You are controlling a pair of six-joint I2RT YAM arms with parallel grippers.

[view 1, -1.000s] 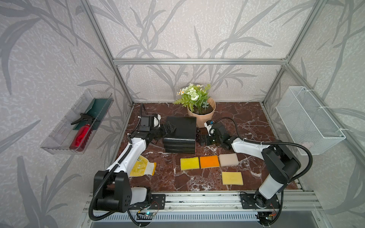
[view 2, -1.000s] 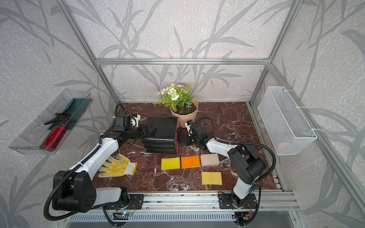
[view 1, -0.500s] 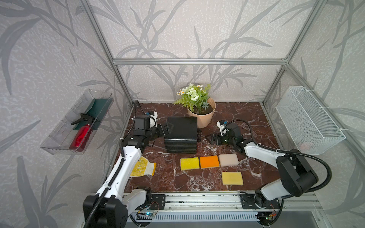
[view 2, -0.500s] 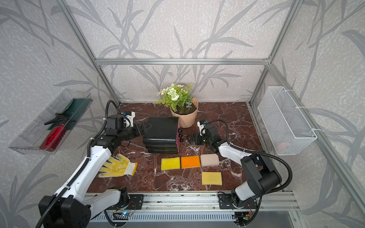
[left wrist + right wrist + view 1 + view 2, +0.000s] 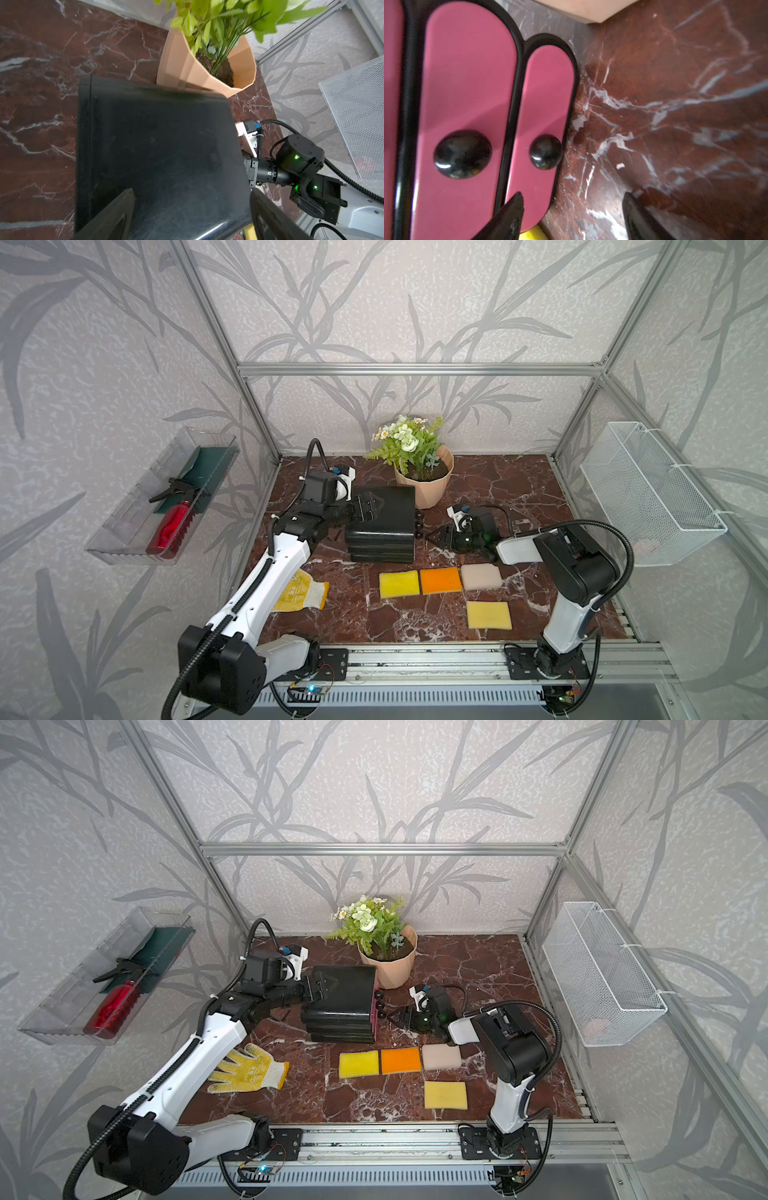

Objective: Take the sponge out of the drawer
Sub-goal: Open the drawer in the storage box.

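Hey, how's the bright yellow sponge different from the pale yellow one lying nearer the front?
Colour: the bright yellow sponge is lemon; the pale yellow sponge is duller. Company: the bright one sits in a row right beside the orange sponge; the pale one lies alone. Place: the bright one is nearer the drawer unit than the pale one. Both lie flat, roughly square.

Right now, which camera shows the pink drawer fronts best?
The right wrist view: glossy pink drawer fronts loom large. A top view shows only a pink sliver; the left wrist view only the black cabinet's top.
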